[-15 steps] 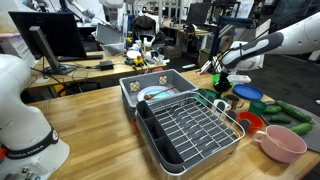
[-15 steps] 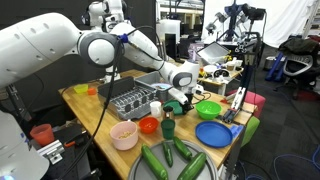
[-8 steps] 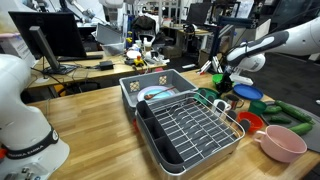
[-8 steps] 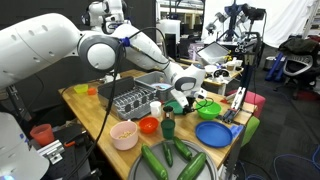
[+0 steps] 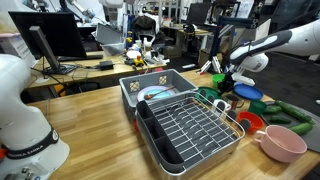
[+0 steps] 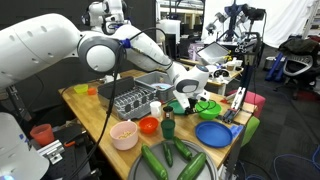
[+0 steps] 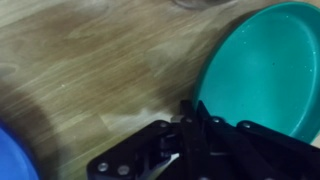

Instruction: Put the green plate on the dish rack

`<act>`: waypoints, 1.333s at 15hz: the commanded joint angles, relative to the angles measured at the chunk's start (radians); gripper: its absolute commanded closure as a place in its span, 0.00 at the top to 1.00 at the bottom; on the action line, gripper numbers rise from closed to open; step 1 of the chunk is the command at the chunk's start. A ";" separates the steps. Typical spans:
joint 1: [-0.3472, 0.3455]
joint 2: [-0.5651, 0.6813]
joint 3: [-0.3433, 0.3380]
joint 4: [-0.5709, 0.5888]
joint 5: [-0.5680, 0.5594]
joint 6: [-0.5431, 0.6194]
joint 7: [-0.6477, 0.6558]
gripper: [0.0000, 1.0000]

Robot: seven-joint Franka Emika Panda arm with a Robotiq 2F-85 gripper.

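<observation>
**Exterior view.** The tool (image 5: 226, 84) hangs closed above the green plate (image 5: 207, 96). The plate lies on the surface (image 5: 90, 105) just beside the dish rack (image 5: 195, 125), not on it. Over the last second the arm has shifted only slightly and the jaws have stayed shut. The plate shows no travel, so the transfer is judged barely begun. Count: one rack, one grey tub (image 5: 150, 84), one blue plate (image 5: 248, 93).

**Exterior view.** The tool (image 6: 186, 98) stands over the green plate (image 6: 178, 106), between the dish rack (image 6: 130, 100) and one lime-green bowl (image 6: 207, 108). One blue plate (image 6: 213, 132) lies nearer the camera.

**Wrist view.** One green plate (image 7: 265, 70) rests flat on the surface (image 7: 90, 70). The closed tool (image 7: 192, 118) sits at the plate's near rim. Whether it pinches that rim cannot be told.
</observation>
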 commanded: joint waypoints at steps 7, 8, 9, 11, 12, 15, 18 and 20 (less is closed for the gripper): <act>-0.074 0.001 0.084 -0.005 0.100 0.025 -0.086 0.02; -0.076 0.002 0.087 -0.005 0.104 0.024 -0.089 0.02; -0.078 0.002 0.089 -0.005 0.108 0.024 -0.092 0.02; -0.080 0.001 0.092 -0.006 0.113 0.024 -0.097 0.02; -0.082 -0.001 0.093 -0.008 0.116 0.026 -0.098 0.02; -0.088 -0.010 0.097 -0.016 0.120 0.038 -0.105 0.02; -0.100 -0.025 0.108 -0.029 0.128 0.065 -0.122 0.02; -0.108 -0.035 0.117 -0.036 0.133 0.082 -0.136 0.02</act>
